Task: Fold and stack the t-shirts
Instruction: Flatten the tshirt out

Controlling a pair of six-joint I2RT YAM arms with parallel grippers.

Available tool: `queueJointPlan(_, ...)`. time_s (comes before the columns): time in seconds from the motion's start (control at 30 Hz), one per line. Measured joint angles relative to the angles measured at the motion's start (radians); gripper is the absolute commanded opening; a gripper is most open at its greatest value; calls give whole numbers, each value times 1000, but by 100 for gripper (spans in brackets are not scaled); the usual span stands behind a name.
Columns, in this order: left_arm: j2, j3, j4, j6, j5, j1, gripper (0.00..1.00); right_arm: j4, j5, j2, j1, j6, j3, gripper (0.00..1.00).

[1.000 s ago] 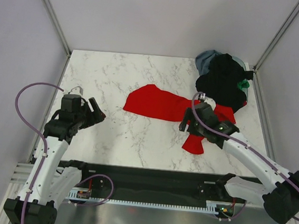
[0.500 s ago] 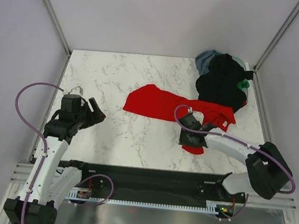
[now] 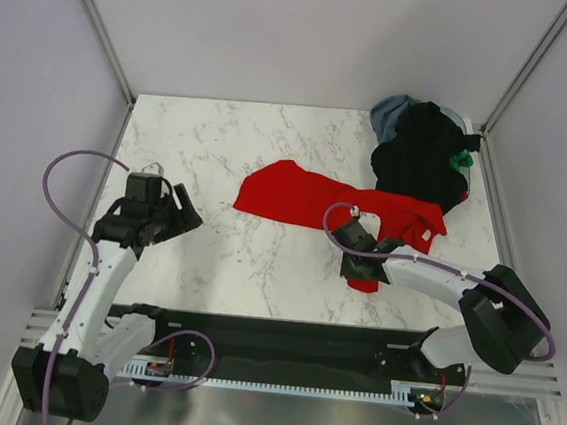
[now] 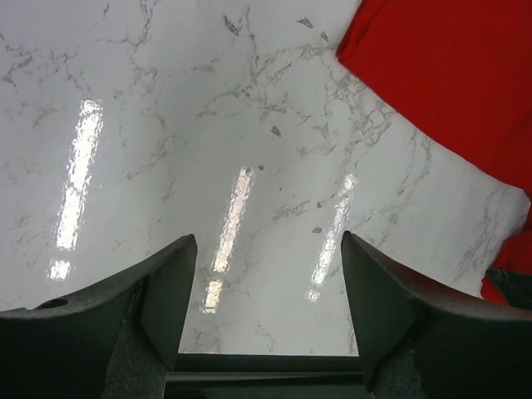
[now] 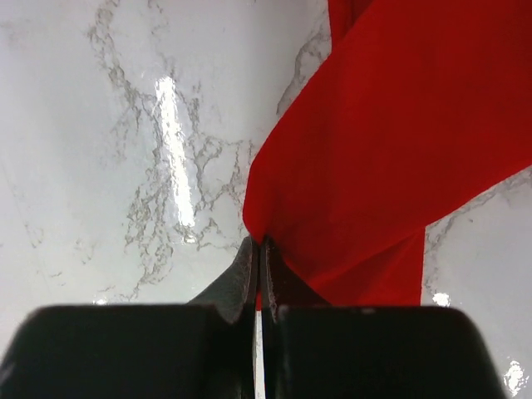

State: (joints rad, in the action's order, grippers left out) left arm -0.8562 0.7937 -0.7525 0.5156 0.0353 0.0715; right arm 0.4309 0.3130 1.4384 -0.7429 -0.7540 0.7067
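While pinching the one red t-shirt [image 3: 295, 196] beside perhaps three heaped shirts [image 3: 425, 151], holds left gripper [image 4: 266, 249] spread (right gripper [image 5: 256, 249] pressed shut).

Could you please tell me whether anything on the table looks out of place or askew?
The red t-shirt lies twisted and bunched, not flat, one end touching the heap of other t-shirts, unfolded in the far right corner. The right end effector is shut on its edge.

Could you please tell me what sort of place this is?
Probably a robotics lab cell, not a home: plain walls on metal frame posts box in a marble-pattern table, a left arm and a right arm are mounted at its near edge, and a red t-shirt lies on it.
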Motion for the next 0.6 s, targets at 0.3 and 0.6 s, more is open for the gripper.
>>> queueJointPlan(0.3, -454, 65, 173, 63, 2, 109, 72, 87, -39, -165, -2, 0, -31, 0)
queueJointPlan(0.6, -906, 316, 336, 86, -8, 235, 70, 169, -62, -379, -2, 18, -45, 0)
